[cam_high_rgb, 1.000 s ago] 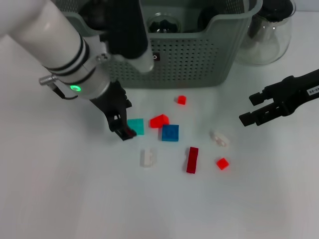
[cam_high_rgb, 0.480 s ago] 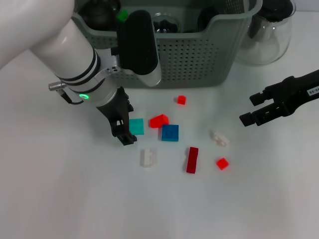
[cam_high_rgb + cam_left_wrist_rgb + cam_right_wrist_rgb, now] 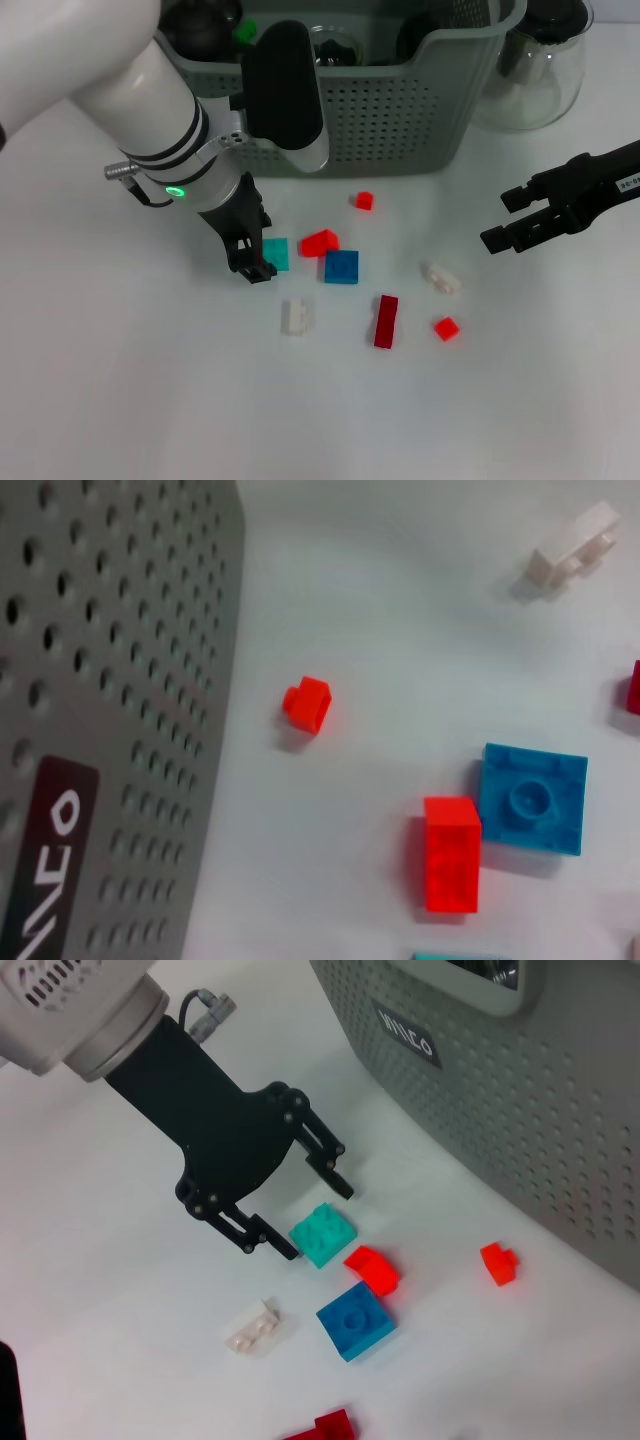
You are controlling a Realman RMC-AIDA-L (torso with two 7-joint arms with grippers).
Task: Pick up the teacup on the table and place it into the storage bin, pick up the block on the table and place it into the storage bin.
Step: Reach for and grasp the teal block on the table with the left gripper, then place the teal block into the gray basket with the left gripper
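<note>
Left gripper (image 3: 255, 250) lowered to the white table (image 3: 140, 400), fingers spread apart, empty. Teal block (image 3: 273, 253) lying flat on the table just beside the fingertips, between the two fingers as seen from the right wrist view (image 3: 322, 1234), apparently not clamped. Red block (image 3: 319, 242) and blue block (image 3: 341, 267) close by on the far side of the teal one. Storage bin (image 3: 400, 120) standing behind the blocks, dark rounded items inside. Right gripper (image 3: 497, 220) parked well apart at the right, fingers open, holding nothing. Glass teapot (image 3: 535, 70) beside the bin.
</note>
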